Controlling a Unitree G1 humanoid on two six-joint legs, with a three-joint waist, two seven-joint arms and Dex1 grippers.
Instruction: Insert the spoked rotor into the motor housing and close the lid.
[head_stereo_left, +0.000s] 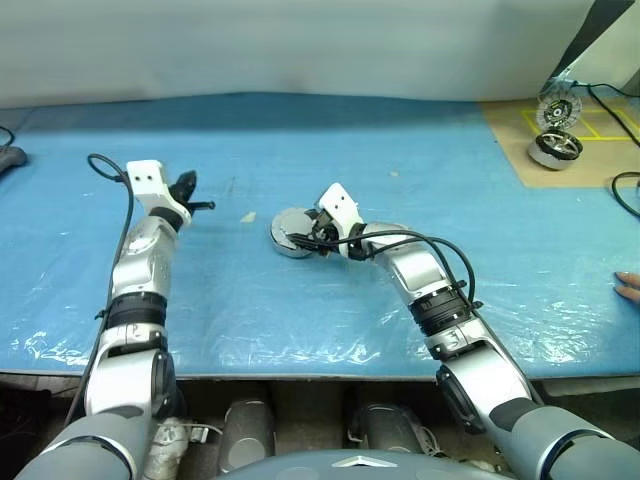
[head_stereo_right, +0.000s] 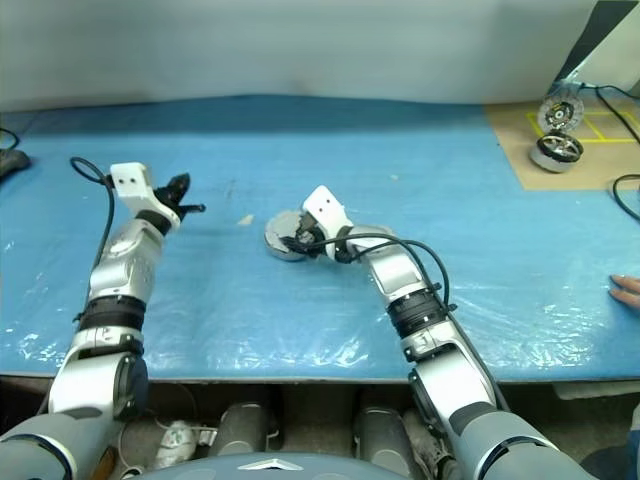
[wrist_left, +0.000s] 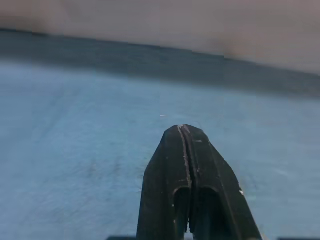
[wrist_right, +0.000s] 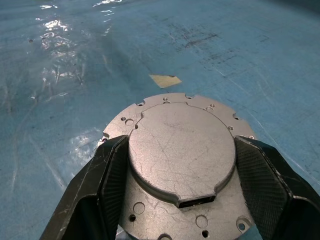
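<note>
Lid (wrist_right: 181, 159) covers motor housing; interior not visible, near edge cut off in right wrist view. Far-right parts on brown board (head_stereo_left: 560, 110) too small to ID. Person's hand (head_stereo_left: 629, 287) cut by right edge.

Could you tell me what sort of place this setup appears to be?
Probably a robot workbench for motor assembly practice: a table under a blue plastic sheet, a round grey motor part between the right claw's fingers, and like motor parts on a brown board with yellow markings.
</note>
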